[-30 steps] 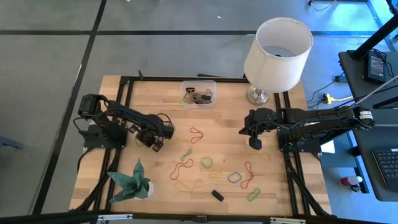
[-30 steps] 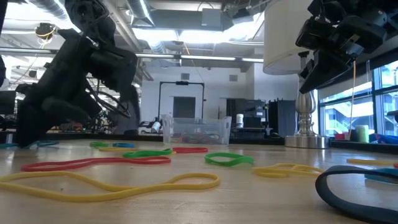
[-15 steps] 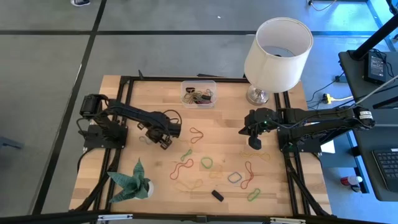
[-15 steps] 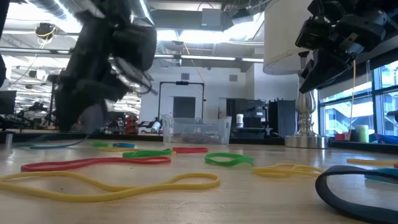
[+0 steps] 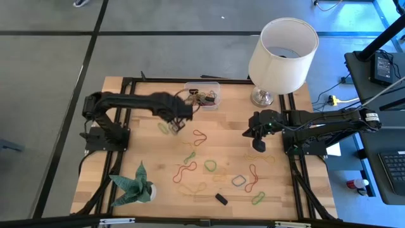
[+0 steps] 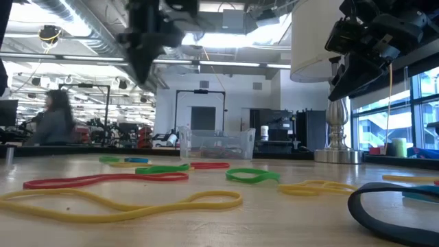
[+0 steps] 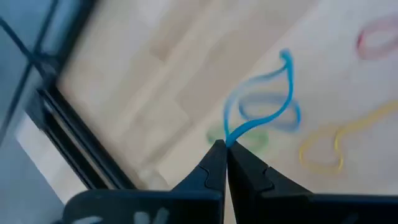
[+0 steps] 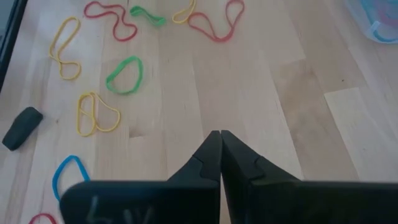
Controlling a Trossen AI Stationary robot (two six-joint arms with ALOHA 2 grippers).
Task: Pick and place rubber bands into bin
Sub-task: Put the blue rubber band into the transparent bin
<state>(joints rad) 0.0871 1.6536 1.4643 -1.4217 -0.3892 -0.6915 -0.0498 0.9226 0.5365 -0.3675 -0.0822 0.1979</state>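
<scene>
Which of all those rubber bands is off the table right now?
The blue rubber band, pinched in the left hand; the others lie flat on the wood.

— What stands around the bin (image 5: 202,95) for you?
— The lampshade (image 5: 283,45) rises just beside it toward the right arm; the left hand (image 5: 180,118) hangs at its other corner.
— And the counter (image 5: 145,145) near the left arm?
— Bare wood there; a plant (image 5: 134,183) blocks your near corner.

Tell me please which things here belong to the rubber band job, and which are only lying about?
Belonging to the job:
- rubber bands loose on the table
- blue band gripped by the left gripper
- bin, already holding some bands

Only lying about:
- lamp
- small black block
- green potted plant
</scene>
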